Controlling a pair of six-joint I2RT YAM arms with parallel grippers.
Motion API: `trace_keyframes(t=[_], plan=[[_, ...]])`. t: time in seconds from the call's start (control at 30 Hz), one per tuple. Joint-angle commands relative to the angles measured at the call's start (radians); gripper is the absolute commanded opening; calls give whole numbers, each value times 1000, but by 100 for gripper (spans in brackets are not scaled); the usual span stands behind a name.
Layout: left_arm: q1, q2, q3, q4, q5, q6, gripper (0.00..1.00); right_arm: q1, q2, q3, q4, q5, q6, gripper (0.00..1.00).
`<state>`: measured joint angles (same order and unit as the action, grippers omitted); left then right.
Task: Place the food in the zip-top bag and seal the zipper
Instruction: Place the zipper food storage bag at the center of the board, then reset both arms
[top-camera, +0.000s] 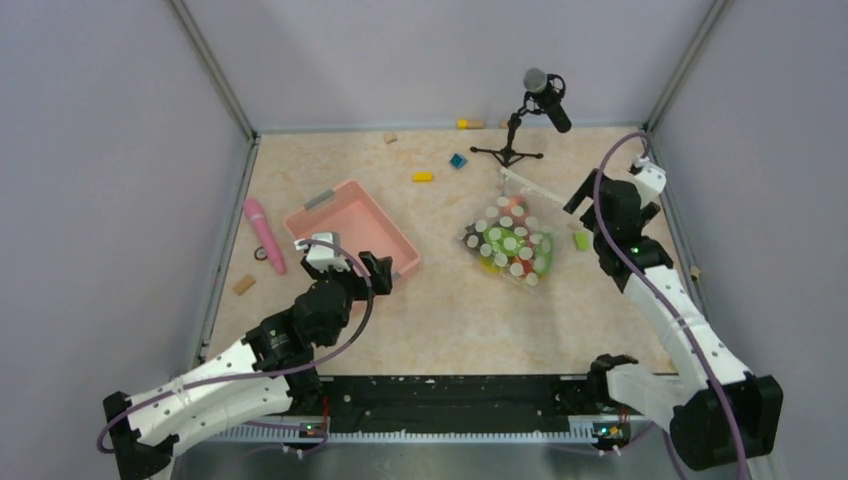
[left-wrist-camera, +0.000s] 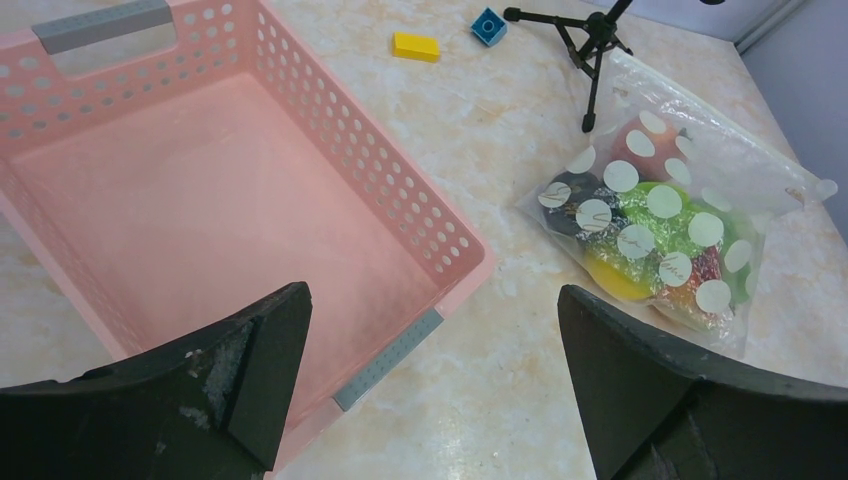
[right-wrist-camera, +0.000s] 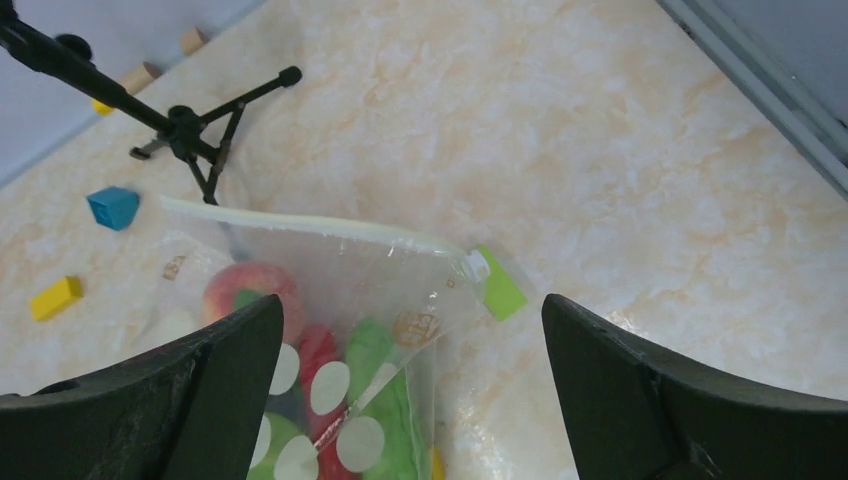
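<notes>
The clear dotted zip-top bag (top-camera: 510, 242) lies on the table right of centre with the toy food (left-wrist-camera: 640, 245) inside: green, yellow, red and dark pieces. It also shows in the right wrist view (right-wrist-camera: 330, 330). Its whitish zipper (right-wrist-camera: 310, 222) runs straight along the far mouth edge, and a small green tab (right-wrist-camera: 497, 283) lies at its right end. My right gripper (right-wrist-camera: 412, 400) is open above the bag's right corner, touching nothing. My left gripper (left-wrist-camera: 432, 390) is open and empty over the near corner of the pink basket (left-wrist-camera: 130, 90), left of the bag.
A microphone on a black tripod (top-camera: 512, 150) stands just behind the bag. A yellow block (top-camera: 423, 177) and a blue block (top-camera: 458, 160) lie at the back. A pink cylinder stick (top-camera: 264, 234) lies left of the basket. Grey walls enclose the table.
</notes>
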<state>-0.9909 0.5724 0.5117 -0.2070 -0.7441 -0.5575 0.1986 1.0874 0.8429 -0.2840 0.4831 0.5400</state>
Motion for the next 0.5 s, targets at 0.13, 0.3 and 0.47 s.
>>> trace_keyframes(t=[0.13,0.3,0.47], plan=[[3,17,71,-68,-84,-71,98,-4,-337,-72,-113,86,60,99],[3,26,91,-114,-116,-105,98,-4,-477,-91,-212,75,53,99],[3,26,99,-144,-143,-131,98,-2,-554,-126,-270,50,58,99]])
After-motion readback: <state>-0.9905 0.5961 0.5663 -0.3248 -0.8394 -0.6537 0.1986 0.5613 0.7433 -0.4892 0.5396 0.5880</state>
